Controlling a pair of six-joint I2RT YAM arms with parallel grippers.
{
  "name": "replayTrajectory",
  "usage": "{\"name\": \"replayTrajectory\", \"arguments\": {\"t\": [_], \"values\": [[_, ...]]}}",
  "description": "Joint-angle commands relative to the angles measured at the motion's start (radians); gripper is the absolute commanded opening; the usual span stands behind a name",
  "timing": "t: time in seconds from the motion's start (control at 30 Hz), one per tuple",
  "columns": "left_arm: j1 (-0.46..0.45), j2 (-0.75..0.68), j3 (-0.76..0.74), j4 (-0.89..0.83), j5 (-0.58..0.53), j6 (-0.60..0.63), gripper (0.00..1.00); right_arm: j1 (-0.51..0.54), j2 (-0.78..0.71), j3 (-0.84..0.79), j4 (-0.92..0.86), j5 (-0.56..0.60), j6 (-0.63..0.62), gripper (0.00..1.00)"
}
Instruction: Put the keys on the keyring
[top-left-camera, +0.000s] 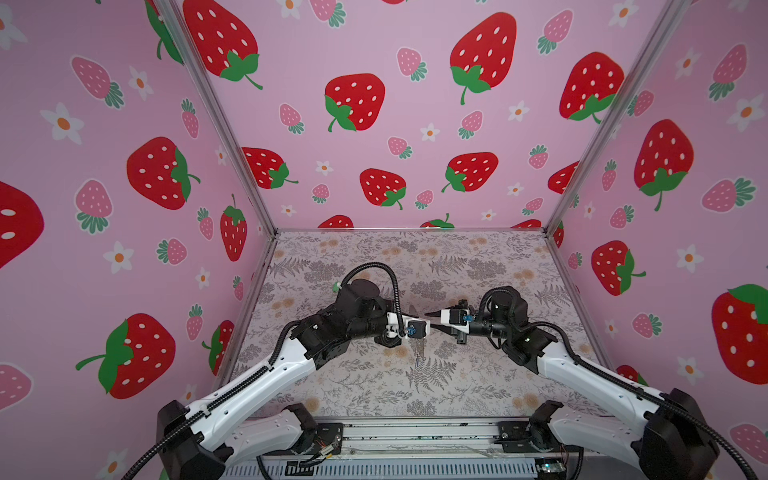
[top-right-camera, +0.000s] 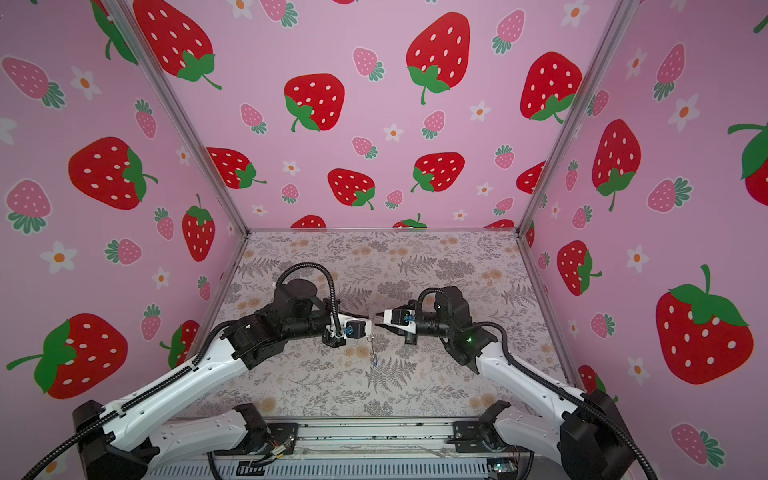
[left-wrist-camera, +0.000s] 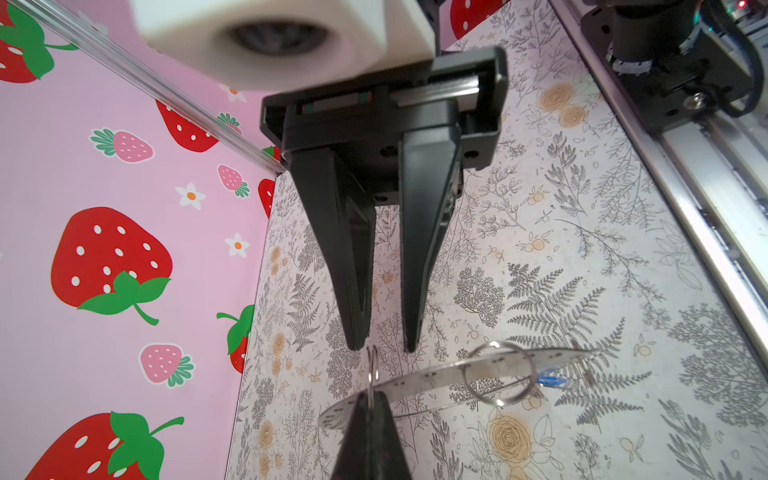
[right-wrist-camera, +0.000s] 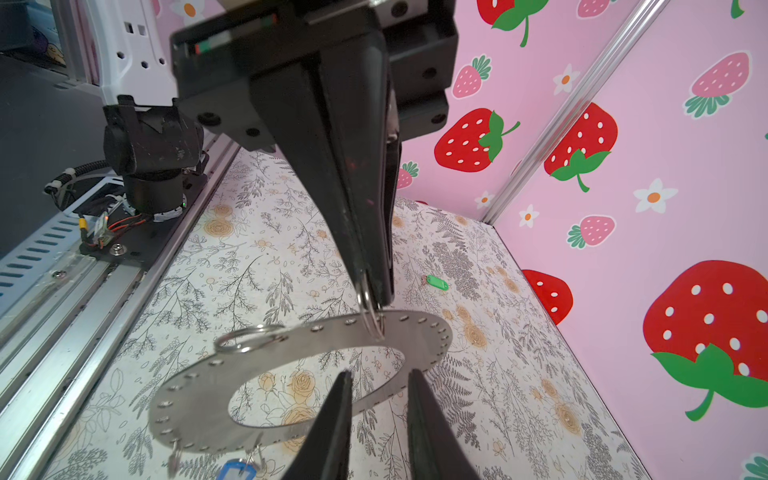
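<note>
Desk (top-left-camera: 478, 374) at its far left carries the green key (right-wrist-camera: 437, 282), lying flat and well apart from everything else (in a top view we catch only a green sliver of it behind the left arm).

Moving right, we see the left fingers (right-wrist-camera: 370, 270) pressed together on a small wire ring (right-wrist-camera: 371, 309). This ring passes through one of the holes along the rim of the keyring (right-wrist-camera: 199, 399). The keyring is off the desk and hangs from that small wire ring. In both top views it shows nearly edge-on below the fingers.

A second wire ring (right-wrist-camera: 249, 336) is threaded through another rim hole further round. The blue key (right-wrist-camera: 235, 471) dangles from the keyring's low edge, and we cannot tell whether it touches the desk.

Further right, the right fingers (right-wrist-camera: 338, 415) stand parted with nothing between them. Their tips point left, towards the left fingers, and sit just beside the small wire ring and the keyring's rim. We cannot tell whether they touch either.
</note>
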Motion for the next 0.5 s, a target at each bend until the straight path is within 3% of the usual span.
{"name": "replayTrajectory", "arguments": {"t": [0.0,0.47], "values": [[-0.006,0.011,0.066,-0.059,0.034,-0.02,0.0,0.004,0.001,0.014,0.051,-0.032,0.005,0.26],[-0.004,0.029,0.089,-0.076,0.052,-0.073,0.0,0.011,0.024,0.002,0.101,-0.051,0.047,0.24]]}}
